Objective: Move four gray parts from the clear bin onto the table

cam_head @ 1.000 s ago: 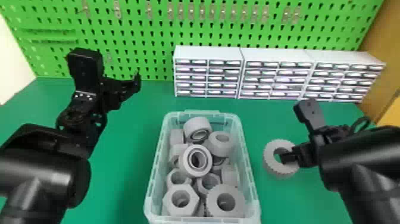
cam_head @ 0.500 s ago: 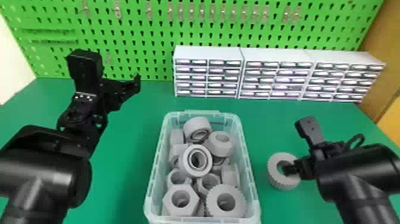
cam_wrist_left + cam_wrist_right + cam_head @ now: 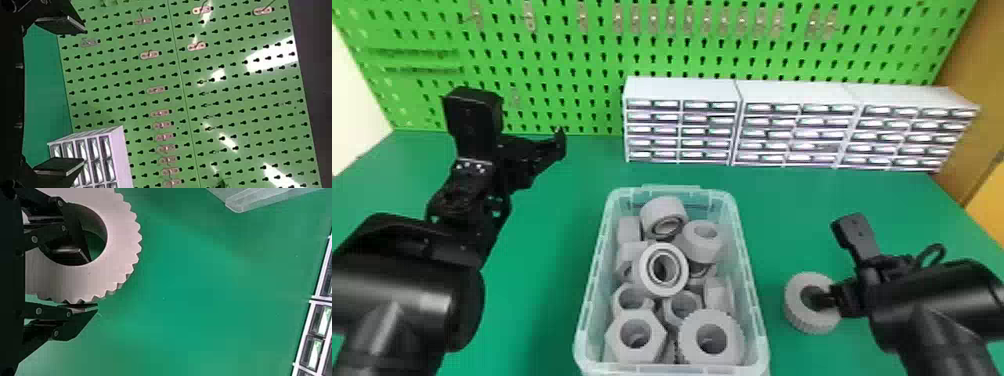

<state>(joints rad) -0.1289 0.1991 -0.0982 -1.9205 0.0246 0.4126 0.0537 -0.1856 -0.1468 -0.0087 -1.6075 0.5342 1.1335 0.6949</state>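
The clear bin [image 3: 754,300] stands mid-table, piled with several gray parts [image 3: 662,270]: rings, nuts and a toothed ring [image 3: 734,325]. Right of it, my right gripper [image 3: 824,300] is shut on the wall of another toothed gray ring [image 3: 794,305]. In the right wrist view, this gripper [image 3: 91,284] has one finger inside the hole of the toothed ring [image 3: 121,246] and the other against its outer teeth. Whether the ring touches the table cannot be told. My left gripper [image 3: 552,145] is at the back left; in the left wrist view the gripper [image 3: 83,94] is open with nothing between its fingers.
White drawer cabinets [image 3: 682,90] line the table's back edge, before a green pegboard [image 3: 572,65]. The green table [image 3: 547,260] has free room left of the bin and between the bin and the cabinets.
The right gripper and its toothed ring have moved toward the table's front edge and slightly right. The left arm and the bin have stayed where they were.
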